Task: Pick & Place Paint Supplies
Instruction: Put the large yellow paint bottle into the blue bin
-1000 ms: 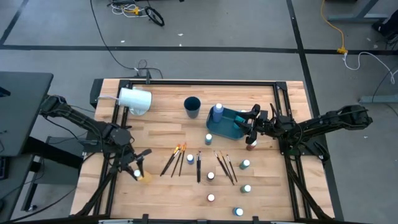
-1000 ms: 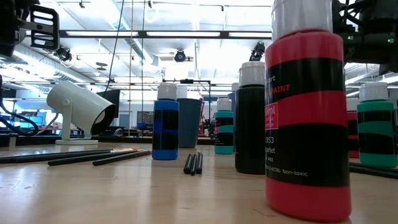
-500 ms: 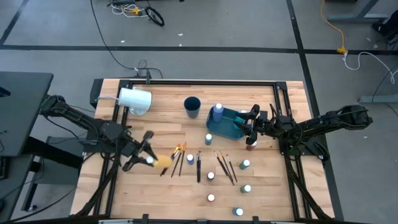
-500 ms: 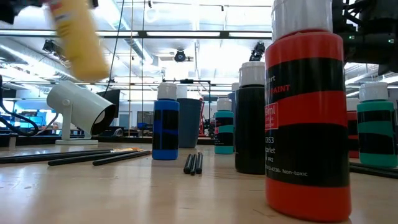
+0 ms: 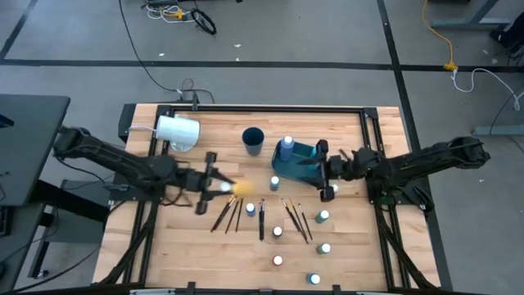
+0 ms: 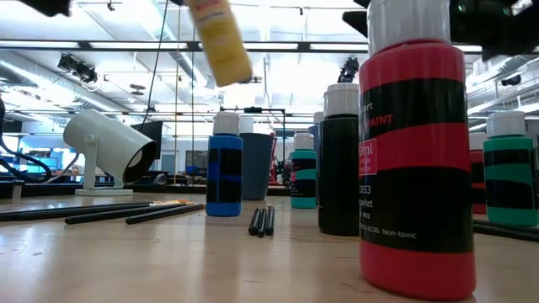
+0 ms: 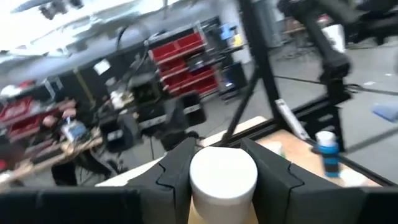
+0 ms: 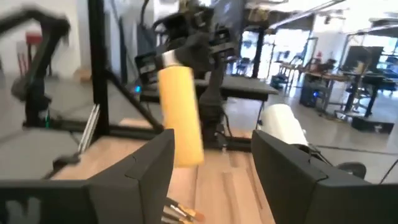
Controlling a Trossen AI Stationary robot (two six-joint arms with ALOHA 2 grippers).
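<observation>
My left claw (image 5: 214, 185) is clamped on a yellow plastic paint bottle with a white cap (image 5: 233, 188), held on its side above the wooden bench (image 5: 213, 131), a little toward nine o'clock of the bench's middle. In my left wrist view the white cap (image 7: 222, 176) sits squeezed between my two dark fingers (image 7: 176, 168). From bench height the yellow bottle (image 6: 218, 40) hangs tilted in the air, clear of everything below.

My right claw (image 5: 321, 168) hovers with its fingers spread and nothing between them, over the teal plastic tray (image 5: 300, 163) toward three o'clock. A tall blue bottle (image 5: 284, 149) stands at that tray's nine o'clock end.

Just under the yellow bottle, toward six o'clock, lie thin dark paintbrushes with orange bristle tips; more dark brushes (image 5: 295, 218) lie nearer the centre. Small white-capped bottles (image 5: 277, 232) stand scattered toward five o'clock. A dark blue cup (image 5: 253, 140) stands near twelve o'clock, and a large white cylinder (image 5: 178, 132) lies on its side toward ten o'clock.

In the low view a red bottle (image 6: 413, 160) stands nearest; its label reads "PAINT", then "Scarlet" and "Non-toxic" in small type. Beside it stand a black bottle (image 6: 340, 168), a blue bottle (image 6: 224, 172) and a teal one (image 6: 509, 172). The other labels I cannot read.
</observation>
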